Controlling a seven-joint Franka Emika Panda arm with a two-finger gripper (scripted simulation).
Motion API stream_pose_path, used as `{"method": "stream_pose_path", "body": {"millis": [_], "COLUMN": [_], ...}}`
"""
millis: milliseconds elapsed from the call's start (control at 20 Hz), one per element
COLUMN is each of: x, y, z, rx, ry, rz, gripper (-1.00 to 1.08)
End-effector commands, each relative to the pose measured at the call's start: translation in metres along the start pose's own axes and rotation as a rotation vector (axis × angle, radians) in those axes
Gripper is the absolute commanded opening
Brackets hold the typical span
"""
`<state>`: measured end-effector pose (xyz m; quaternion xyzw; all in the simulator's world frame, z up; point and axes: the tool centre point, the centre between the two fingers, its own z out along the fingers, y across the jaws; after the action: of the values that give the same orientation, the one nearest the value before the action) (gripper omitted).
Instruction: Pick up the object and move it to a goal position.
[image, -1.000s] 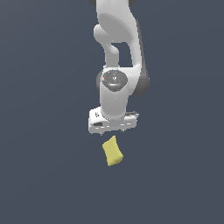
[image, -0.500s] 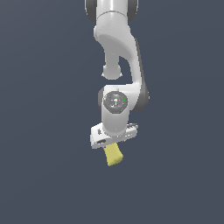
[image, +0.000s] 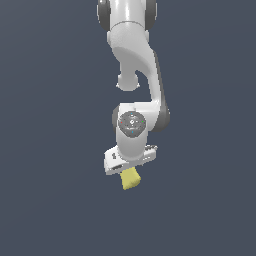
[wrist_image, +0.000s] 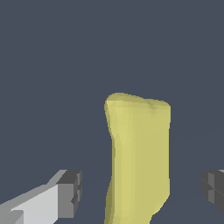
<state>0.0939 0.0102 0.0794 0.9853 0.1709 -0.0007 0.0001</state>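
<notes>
Flat, even light. Dark blue-grey background, no shadows on it. Sharp pictures, no blur, no glare. Soft shading on white arm (image: 135, 55).

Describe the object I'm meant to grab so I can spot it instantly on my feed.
Follow the white arm down to its gripper. Directly beneath sits the object, a small pale-yellow, pillow-like block between the open fingers. It is the only coloured thing against the plain dark-grey background.
</notes>
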Motion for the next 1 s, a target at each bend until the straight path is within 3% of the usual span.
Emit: {"method": "stream_pose_path", "body": {"millis": [0, 500, 800, 850, 950], "x": [0.000, 0.000, 0.001, 0.001, 0.001], "y": [0.000, 0.000, 0.000, 0.000, 0.000], "z": [0.001, 0.046, 0.050, 0.050, 0.050], "rx": [0.000, 0.000, 0.000, 0.000, 0.000], "ry": [0.000, 0.001, 0.001, 0.001, 0.001], "rz": [0.000, -0.003, -0.003, -0.003, -0.003], "gripper": [1.00, 1.00, 1.00, -1.00, -1.00]}}
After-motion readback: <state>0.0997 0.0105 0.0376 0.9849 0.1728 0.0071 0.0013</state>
